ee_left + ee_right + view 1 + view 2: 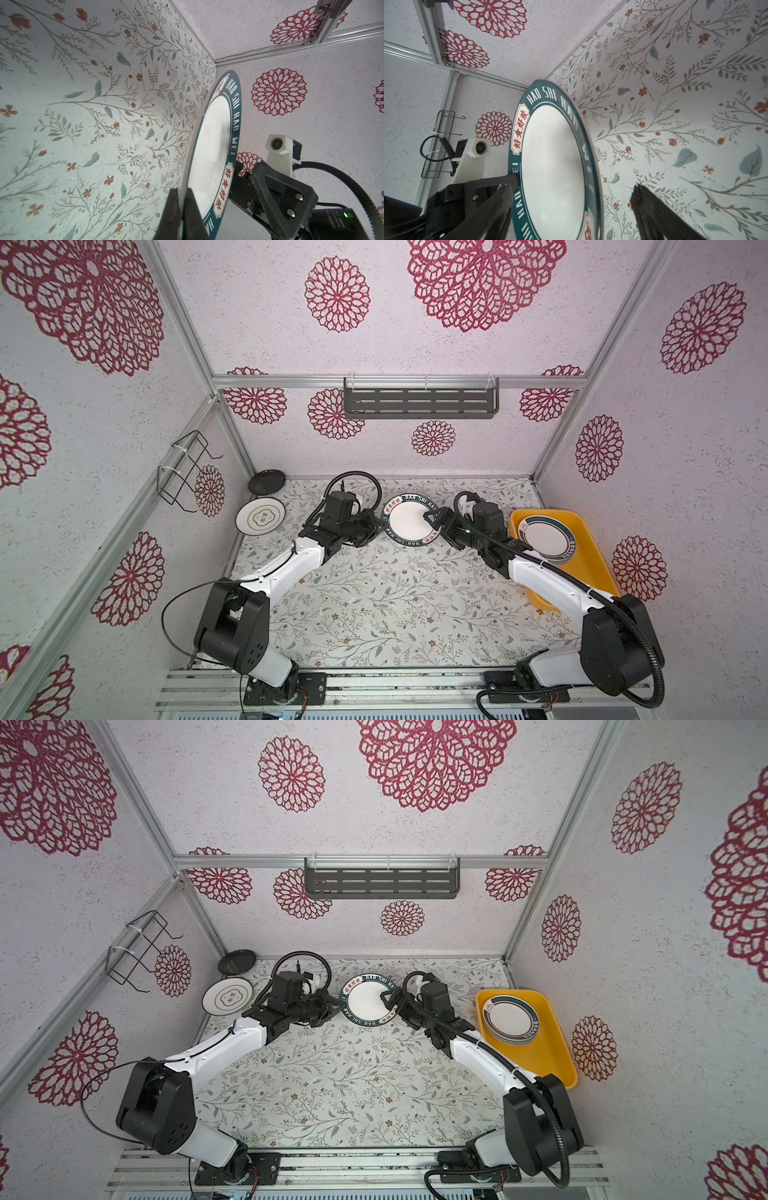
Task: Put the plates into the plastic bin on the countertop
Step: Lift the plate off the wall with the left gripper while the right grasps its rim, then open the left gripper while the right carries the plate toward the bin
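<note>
The round white plate with a dark teal lettered rim (pixel 411 526) sits mid-frame in a top view, over the leafy surface (pixel 395 601). It looks hard, slippery, breakable: hold the rim. My left pincer (pixel 379 527) pinches that rim; my right pincer (pixel 433 521) is open around the other edge.

The teal-rimmed plate (pixel 216 145) (pixel 552 166) carries white capitals round its rim. They read "HAO SHI HAO WEI" in the left wrist view and "HAO SHI" in both top views (pixel 409 518) (pixel 368 1002). Cream panels on the same rim hold four red Chinese characters beginning 好食好. The rim lettering on the stacked plates (pixel 547 538) in the yellow bin (pixel 594 568) is too small to read.
</note>
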### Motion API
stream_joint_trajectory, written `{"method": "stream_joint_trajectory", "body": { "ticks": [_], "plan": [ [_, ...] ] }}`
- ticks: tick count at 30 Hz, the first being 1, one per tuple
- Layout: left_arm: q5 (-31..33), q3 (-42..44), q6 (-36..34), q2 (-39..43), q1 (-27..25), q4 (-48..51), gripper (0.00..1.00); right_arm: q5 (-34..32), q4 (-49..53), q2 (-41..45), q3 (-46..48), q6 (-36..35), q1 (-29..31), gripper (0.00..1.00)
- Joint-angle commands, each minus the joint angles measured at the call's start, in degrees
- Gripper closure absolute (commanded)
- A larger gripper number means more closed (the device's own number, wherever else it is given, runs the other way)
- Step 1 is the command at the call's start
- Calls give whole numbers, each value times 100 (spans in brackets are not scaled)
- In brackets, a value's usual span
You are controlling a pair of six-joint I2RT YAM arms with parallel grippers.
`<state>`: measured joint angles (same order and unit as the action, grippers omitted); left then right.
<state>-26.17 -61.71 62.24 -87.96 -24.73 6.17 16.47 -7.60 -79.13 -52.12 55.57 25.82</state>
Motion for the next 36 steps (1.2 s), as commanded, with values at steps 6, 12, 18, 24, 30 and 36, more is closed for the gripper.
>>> {"method": "stream_joint_trajectory", "body": {
  "ticks": [6, 12, 18, 24, 30, 36],
  "plan": [
    [205, 305, -73, 597, -144, -85, 98, -185, 84, 339, 55, 108, 234, 30],
    [262, 475, -63, 771, -158, -125, 98, -431, 185, 653, 226, 172, 328, 53],
    [204, 476, -80, 838, -172, -125, 97, -541, 220, 856, 377, 261, 407, 82],
    [291, 592, -32, 963, -190, -152, 87, -672, 486, 992, 409, 260, 475, 100],
    [573, 671, -16, 1186, -218, -23, 55, -719, 613, 1071, 427, 282, 477, 100],
    [1019, 744, -333, 1662, -208, 334, 30, -1085, 884, 1195, 377, 286, 415, 100]
  ]
}}
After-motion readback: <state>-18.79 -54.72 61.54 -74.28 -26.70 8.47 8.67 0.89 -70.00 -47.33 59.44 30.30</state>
